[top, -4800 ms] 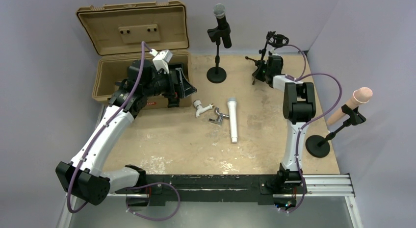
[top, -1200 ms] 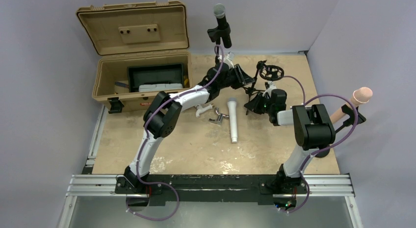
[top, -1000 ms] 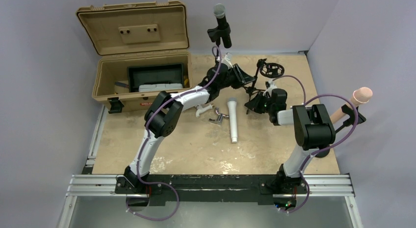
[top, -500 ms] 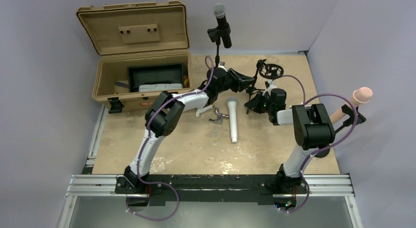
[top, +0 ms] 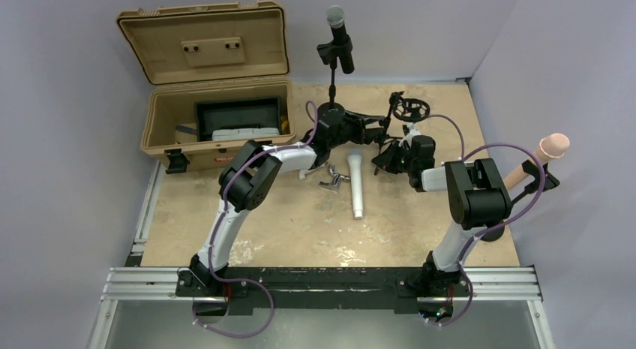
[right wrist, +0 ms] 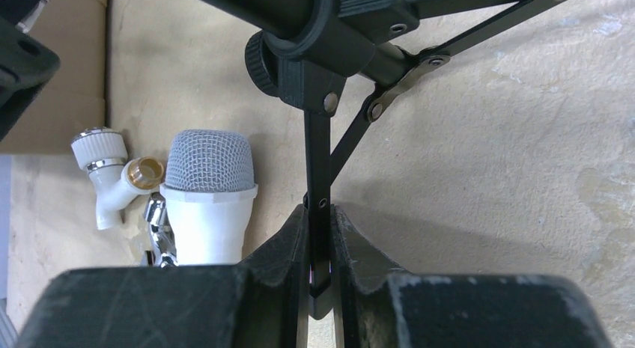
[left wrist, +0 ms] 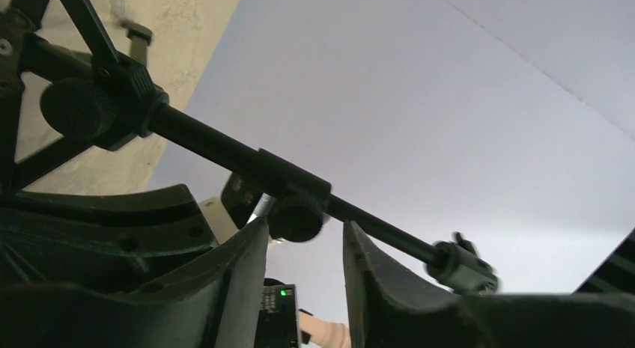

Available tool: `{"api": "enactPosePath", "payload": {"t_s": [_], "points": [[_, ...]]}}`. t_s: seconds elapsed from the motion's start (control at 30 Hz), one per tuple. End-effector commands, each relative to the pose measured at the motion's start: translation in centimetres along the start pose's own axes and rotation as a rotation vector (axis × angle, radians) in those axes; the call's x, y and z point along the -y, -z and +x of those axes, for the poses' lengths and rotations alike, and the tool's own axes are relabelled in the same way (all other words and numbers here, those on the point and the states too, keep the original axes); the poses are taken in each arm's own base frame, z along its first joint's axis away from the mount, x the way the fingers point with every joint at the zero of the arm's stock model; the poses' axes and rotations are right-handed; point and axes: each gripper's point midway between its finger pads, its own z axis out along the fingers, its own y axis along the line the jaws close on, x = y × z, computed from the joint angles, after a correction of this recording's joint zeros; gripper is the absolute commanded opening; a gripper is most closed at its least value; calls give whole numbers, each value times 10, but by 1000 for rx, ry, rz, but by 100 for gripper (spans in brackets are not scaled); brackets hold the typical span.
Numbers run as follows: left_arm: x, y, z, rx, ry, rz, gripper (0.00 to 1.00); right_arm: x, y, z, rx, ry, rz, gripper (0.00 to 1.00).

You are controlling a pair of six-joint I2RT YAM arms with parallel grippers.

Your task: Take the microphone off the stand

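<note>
A white microphone (top: 355, 180) lies flat on the table, its mesh head (right wrist: 210, 162) next to the black tripod stand (top: 390, 135). The stand's ring mount (top: 410, 107) is empty. My right gripper (right wrist: 318, 221) is shut on one thin leg (right wrist: 317, 165) of the tripod. My left gripper (left wrist: 303, 236) is open at the stand's pole (left wrist: 210, 142), and a round clamp knob (left wrist: 297, 217) sits between its fingertips. A black microphone (top: 337, 35) stands clipped on a round-base stand at the back. A pink microphone (top: 544, 155) is on another stand at the right.
An open tan case (top: 217, 86) stands at the back left. A white pipe fitting (top: 307, 167) and a chrome part (top: 331, 182) lie beside the white microphone. The right-hand stand's round base (top: 485, 223) sits near the table's right edge.
My left gripper's jaws have gone from wide open to partly open, and it has moved far right and lower to the tripod's pole. My right gripper still grips the leg.
</note>
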Motion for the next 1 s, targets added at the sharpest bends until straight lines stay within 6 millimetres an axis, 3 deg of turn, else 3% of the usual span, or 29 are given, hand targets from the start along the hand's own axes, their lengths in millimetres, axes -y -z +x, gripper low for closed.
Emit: {"api": "enactPosePath", "payload": {"t_s": [0.0,0.07,0.17,0.3,0.43,0.57,0.7,0.97], "points": [[39,6,11,-31,35,86,56,0,-3,-15,39,13,15,0],[28,13,8,-16,-86,51,76,0,-3,-15,39,12,15,0],[16,31,0,12,-344,10,88,-1,-3,-16,41,18,10,0],[14,53,-9,47,-763,-44,91,-3,-2,-15,38,23,1,0],[19,51,-4,-8,-1178,-68,90,-3,-2,-15,38,25,-2,0],[18,43,1,-76,-1343,47,89,-5,-2,-15,35,27,-8,0],[18,31,6,-132,-1436,108,76,-5,-2,-16,38,30,-11,0],[30,12,15,-169,-1428,195,76,-5,-4,-14,31,30,-13,0]]}}
